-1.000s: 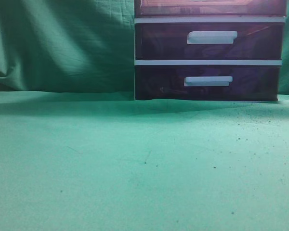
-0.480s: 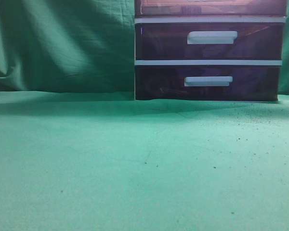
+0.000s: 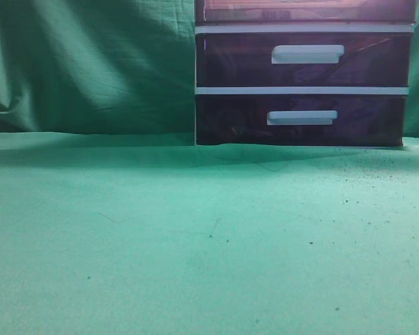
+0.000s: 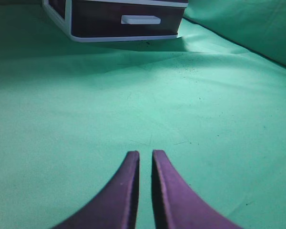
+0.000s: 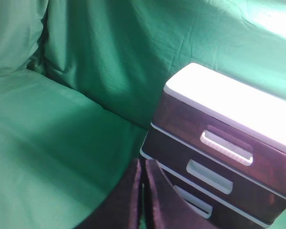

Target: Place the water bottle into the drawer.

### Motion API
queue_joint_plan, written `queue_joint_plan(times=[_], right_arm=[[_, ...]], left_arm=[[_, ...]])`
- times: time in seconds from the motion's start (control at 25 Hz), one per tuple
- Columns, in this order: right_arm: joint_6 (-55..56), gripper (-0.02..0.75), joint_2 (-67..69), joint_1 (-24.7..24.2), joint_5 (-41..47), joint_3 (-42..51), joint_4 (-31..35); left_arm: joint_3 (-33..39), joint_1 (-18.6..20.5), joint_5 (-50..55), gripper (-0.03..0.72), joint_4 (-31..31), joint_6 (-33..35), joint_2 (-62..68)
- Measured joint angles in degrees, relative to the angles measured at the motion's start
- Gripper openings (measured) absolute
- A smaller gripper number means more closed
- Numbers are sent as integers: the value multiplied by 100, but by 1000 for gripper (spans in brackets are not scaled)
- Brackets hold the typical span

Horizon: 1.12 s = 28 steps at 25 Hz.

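Wide stretch of green cloth (image 3: 160, 237) sits in front of the drawer unit (image 3: 302, 84) at the back right, its top drawer (image 5: 219, 138) pushed in, while the left gripper (image 4: 145, 164) hovers low with jaws nearly touching and the right gripper (image 5: 143, 191) sits high, jaws pinched together, holding nothing.

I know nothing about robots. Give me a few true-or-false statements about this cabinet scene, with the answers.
1. The left gripper holds a water bottle. False: its fingers are nearly together with nothing between them.
2. The drawer unit has three drawers. True.
3. The top drawer is pulled wide open. False: it sits closed, flush with the others.
4. A green cloth covers the table. True.
5. A bottle stands on the cloth. False: no bottle shows in any view.
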Motion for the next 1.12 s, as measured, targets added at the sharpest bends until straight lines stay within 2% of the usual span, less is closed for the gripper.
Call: queue_joint_plan(times=[0.28, 0.4, 0.52, 0.72, 0.8, 0.84, 0.92, 1.0, 1.12], right_arm=[[35, 0, 0, 0, 0, 0, 0], [934, 0, 0, 37, 215, 0, 0], [1808, 0, 0, 37, 1229, 0, 0], [1840, 0, 259, 49, 3690, 0, 0], [1990, 0, 433, 53, 4368, 40, -48], [2200, 0, 514, 63, 4711, 87, -219], [3099, 0, 632, 63, 5471, 163, -1105], [4245, 0, 696, 63, 6633, 172, -2751], [6826, 0, 710, -89, 7734, 172, -4797]], left_arm=[[0, 0, 4, 69, 0, 0, 0], [0, 0, 4, 69, 0, 0, 0], [0, 0, 14, 69, 0, 0, 0], [0, 0, 14, 69, 0, 0, 0], [0, 0, 14, 69, 0, 0, 0], [0, 0, 14, 69, 0, 0, 0], [0, 0, 14, 69, 0, 0, 0], [0, 0, 14, 69, 0, 0, 0], [0, 0, 14, 69, 9, 0, 0]])
